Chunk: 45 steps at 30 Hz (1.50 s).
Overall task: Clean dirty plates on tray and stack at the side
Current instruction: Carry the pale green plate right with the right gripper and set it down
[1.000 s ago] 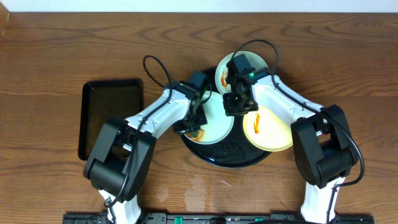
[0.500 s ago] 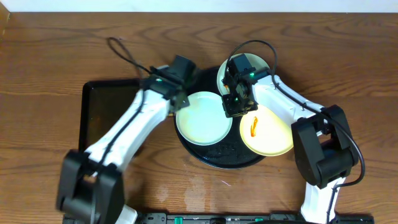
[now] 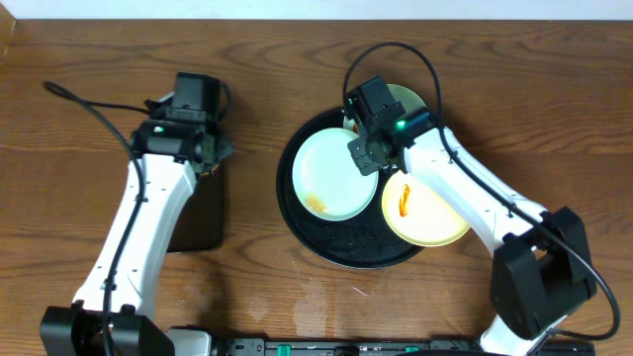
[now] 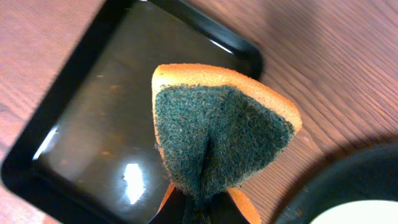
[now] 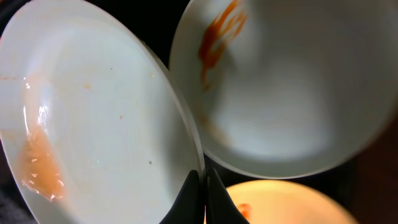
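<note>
- My left gripper (image 4: pixel 200 206) is pinched tight on a sponge (image 4: pixel 217 134). It is orange foam with a dark green scouring face, and it folds into a crease where my fingers hold it.
- The green face points at my wrist camera, and the sponge hangs above the rectangular black tray (image 4: pixel 87 130), whose glossy floor shows under and behind it.
- From overhead, that arm reaches over the far end of the rectangular tray, well apart from the plates.
- My right gripper (image 5: pixel 202 186) is squeezed narrow on the rim of the first mint plate (image 5: pixel 93 106), with one fingertip on either side of the edge.
- That plate has a pale orange smear near its edge. Overhead, the smear sits on the side nearest my base.
- Just beside my fingers is the second mint plate (image 5: pixel 286 93), with a brighter orange streak. The rims of the two plates overlap in my wrist view. I cannot tell whether they touch.
- The yellow plate (image 3: pixel 430 213) lies to the right of the held plate, with an orange streak on it, and it overhangs the right rim of the round black tray (image 3: pixel 302 225).
- The first mint plate is over the middle of that tray. The second sits at the tray's far edge, mostly hidden by my wrist.
- Both trays rest on the wooden table (image 3: pixel 534 89).
</note>
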Motion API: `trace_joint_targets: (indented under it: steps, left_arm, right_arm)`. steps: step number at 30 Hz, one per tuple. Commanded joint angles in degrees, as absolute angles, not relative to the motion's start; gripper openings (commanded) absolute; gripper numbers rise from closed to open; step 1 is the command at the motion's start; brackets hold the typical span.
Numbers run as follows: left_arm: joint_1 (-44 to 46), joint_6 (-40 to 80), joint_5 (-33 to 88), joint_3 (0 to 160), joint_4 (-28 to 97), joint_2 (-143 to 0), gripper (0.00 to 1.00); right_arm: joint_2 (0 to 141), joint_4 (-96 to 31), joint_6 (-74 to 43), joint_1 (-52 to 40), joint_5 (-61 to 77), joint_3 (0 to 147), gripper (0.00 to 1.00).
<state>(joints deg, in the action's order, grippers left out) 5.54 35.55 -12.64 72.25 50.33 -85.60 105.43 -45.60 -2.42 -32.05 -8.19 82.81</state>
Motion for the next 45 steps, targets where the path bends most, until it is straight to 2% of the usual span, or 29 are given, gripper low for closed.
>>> trace_joint_targets:
  steps: [1, 10, 15, 20, 30, 33, 38, 45]
  left_arm:
    - [3.0, 34.5, -14.0, 73.5, 50.9, -85.3, 0.07]
    - [1.7, 34.5, -14.0, 73.5, 50.7, -85.3, 0.07]
    - [1.7, 34.1, -14.0, 73.4, 50.7, -85.3, 0.07]
    - [1.7, 34.1, -14.0, 73.4, 51.0, -85.3, 0.07]
    - [1.7, 34.1, -14.0, 73.4, 51.6, -85.3, 0.07]
    - [1.7, 34.1, -14.0, 73.4, 51.6, -85.3, 0.08]
    - [1.7, 34.1, -14.0, 73.4, 51.6, -85.3, 0.07]
    - [1.7, 34.1, -14.0, 73.4, 51.9, -85.3, 0.08]
  right_arm:
    - [103.0, -45.3, 3.9, -34.9, -19.7, 84.7, 0.01]
    - [103.0, -38.7, 13.2, -41.1, -40.1, 84.7, 0.01]
    - [103.0, -30.8, 24.9, -45.3, -50.9, 84.7, 0.01]
    - [103.0, -25.3, 31.7, -47.9, -53.2, 84.7, 0.01]
    - [103.0, -24.6, 30.6, -48.4, -53.1, 84.7, 0.01]
    - [103.0, -25.0, 24.8, -47.8, -51.4, 84.7, 0.01]
    - [102.8, -30.3, 6.0, -43.0, -33.2, 85.3, 0.01]
    - [101.3, -40.6, -8.0, -27.6, -12.8, 93.4, 0.01]
